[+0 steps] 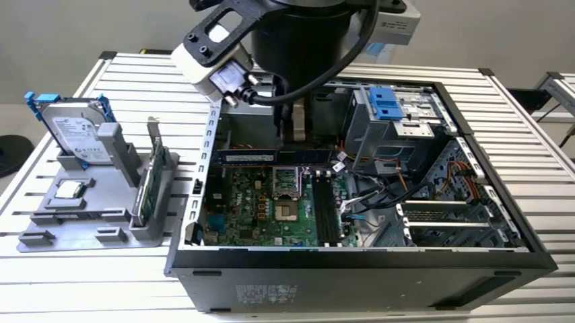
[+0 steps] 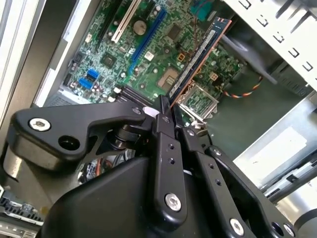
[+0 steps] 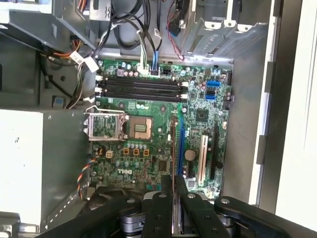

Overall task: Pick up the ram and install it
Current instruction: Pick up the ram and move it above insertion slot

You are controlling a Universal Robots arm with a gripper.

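Long, thin, dark green-blue ram stick with black chips [image 2: 198, 58] is held over the green motherboard [image 3: 153, 106], inside the open black computer case [image 1: 359, 276] on the white slatted bench [image 1: 90, 282]. It is judged light, stiff and fragile, and best gripped by its flat faces near the middle. The black pincer [image 2: 172, 113] is clamped on that part. The stick projects beyond the fingertips, well apart from the long black slots [image 3: 141, 88].

exterior view: high, looking down into open case [image 1: 359, 282] | both wrist views: close above its motherboard [image 2: 148, 69] [image 3: 153, 111], seen in all three
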